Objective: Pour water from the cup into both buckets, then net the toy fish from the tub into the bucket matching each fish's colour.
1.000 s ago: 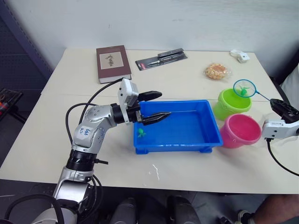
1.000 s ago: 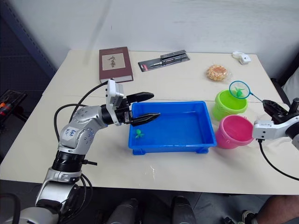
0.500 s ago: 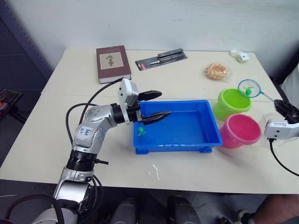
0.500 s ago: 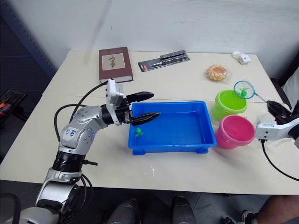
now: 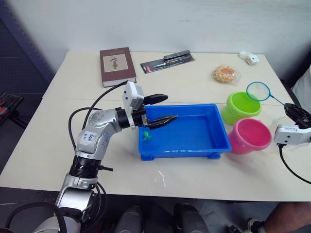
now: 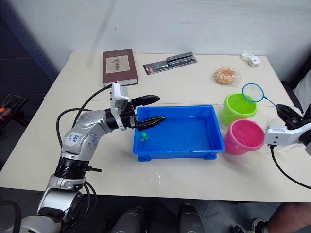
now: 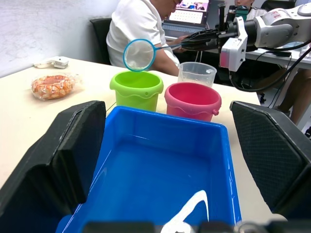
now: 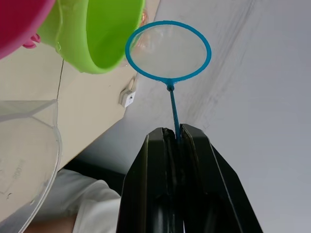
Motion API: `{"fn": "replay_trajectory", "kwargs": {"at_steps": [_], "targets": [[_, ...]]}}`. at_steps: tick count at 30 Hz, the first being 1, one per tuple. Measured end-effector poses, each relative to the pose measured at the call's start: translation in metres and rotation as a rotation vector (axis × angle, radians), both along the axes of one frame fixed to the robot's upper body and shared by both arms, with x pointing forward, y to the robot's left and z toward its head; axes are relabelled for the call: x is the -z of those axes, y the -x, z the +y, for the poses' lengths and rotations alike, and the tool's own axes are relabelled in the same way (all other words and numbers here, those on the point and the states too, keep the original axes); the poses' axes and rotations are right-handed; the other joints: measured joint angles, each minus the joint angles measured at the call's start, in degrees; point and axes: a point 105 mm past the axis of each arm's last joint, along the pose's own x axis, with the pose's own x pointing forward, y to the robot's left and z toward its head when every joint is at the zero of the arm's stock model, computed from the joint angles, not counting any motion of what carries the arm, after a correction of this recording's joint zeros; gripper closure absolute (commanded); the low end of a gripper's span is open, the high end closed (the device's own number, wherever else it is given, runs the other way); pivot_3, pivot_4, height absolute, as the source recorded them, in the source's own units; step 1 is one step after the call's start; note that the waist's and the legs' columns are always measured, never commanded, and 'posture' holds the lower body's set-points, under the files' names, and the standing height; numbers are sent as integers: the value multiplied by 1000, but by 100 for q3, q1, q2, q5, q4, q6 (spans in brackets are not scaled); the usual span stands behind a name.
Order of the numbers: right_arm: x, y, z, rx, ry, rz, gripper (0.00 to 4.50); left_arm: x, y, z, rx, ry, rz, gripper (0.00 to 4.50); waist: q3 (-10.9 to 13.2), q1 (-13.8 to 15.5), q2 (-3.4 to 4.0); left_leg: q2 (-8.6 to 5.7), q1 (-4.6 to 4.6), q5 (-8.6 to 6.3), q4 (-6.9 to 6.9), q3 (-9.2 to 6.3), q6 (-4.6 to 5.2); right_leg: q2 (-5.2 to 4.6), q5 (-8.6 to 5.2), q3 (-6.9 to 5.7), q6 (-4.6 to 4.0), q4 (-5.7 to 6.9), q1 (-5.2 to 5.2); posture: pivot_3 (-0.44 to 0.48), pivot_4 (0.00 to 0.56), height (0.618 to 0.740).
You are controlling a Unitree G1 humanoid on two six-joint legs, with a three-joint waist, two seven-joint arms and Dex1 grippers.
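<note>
A: Where does the netting stand?

B: Midway, I'd judge. The right pincer is clenched on the thin handle of the net, whose hoop hangs empty in the air above the far rim of the green bucket, near the worktop's right edge. No fish shows in the mesh.

A: And the pink bucket?

B: The pink bucket sits just in front of the green one, the two touching or nearly so, right beside the tub's right end. The clear cup stands behind them toward the right edge, seen from the left wrist.

A: What's left in the tub?

B: The tub lies mid-worktop, toward the front edge, with one green fish in its left end. I can't make out any pink fish.

A: The left arm?

B: The left pincer is released, fingers spread wide, one over the tub's far left corner and one reaching in over the left end. It grips nothing; it hangs well above the tub, not touching it.

A: Next move?

B: Likely to carry the net back across both buckets to the tub's left end, dip the hoop beneath the green fish, and lift it level. The left fingers hang high above the tub, so the net needs a clear path past them.

A: Anything else about?

B: A book near the far left corner, and a wrapped snack behind the green bucket.
</note>
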Motion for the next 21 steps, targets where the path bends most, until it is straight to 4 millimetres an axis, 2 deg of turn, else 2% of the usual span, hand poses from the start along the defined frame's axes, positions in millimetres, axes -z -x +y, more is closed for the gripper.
{"fn": "replay_trajectory", "kwargs": {"at_steps": [3, 5, 8, 11, 13, 15, 19, 21], "targets": [[-19, 0, 7, -50, -180, -36, 4500, -1, 1, 8, 0, -21, -21, 112, 0, -14, 0, 3, 3, 0, -1, 0, -1, 3, 0, 0, 0, -2, 1, 0, 150, 738], [-23, 0, 13, -85, -303, -5, 4500, -1, 2, 18, 4, -40, -36, 112, 1, -31, -1, 8, 7, 0, -3, 1, -1, 8, 0, 0, 0, -4, 4, 0, 150, 738], [-14, 0, 51, -226, -630, 224, 4500, 5, 11, 57, 21, -134, -35, 112, 2, -119, -2, 16, 8, 0, -6, -5, -4, 14, 0, -2, 0, -2, 3, 0, 150, 738], [-1, 9, 84, -309, -837, 505, 4500, 2, 18, 81, 29, -215, -40, 112, 2, -113, -1, 14, 6, -1, -1, -13, -1, 6, 0, -7, -1, -3, 9, 0, 150, 738], [6, 18, 114, -381, -873, 671, 4500, 1, 22, 95, 29, -278, -33, 112, 3, -100, -1, 13, 6, -2, 3, -19, 0, 2, 0, -11, -1, -4, 12, 0, 150, 738], [16, 23, 135, -401, -884, 802, 4500, -1, 25, 104, 32, -328, -31, 112, 3, -35, -1, 7, 5, -5, 7, -20, 4, -4, -1, -11, -2, -3, 11, 0, 150, 738], [33, 25, 164, -385, -860, 986, 4500, 7, 33, 117, 37, -461, 10, 112, 4, 16, -3, 4, -3, -8, 12, -24, 7, -7, -1, -13, -2, -7, 8, 0, 150, 738], [48, 22, 181, -372, -827, 1064, 4500, 13, 39, 114, 61, -519, 26, 112, 5, 11, -5, 2, -6, -8, 12, -25, 7, -8, -1, -12, -3, -5, 6, 0, 150, 738]]}}
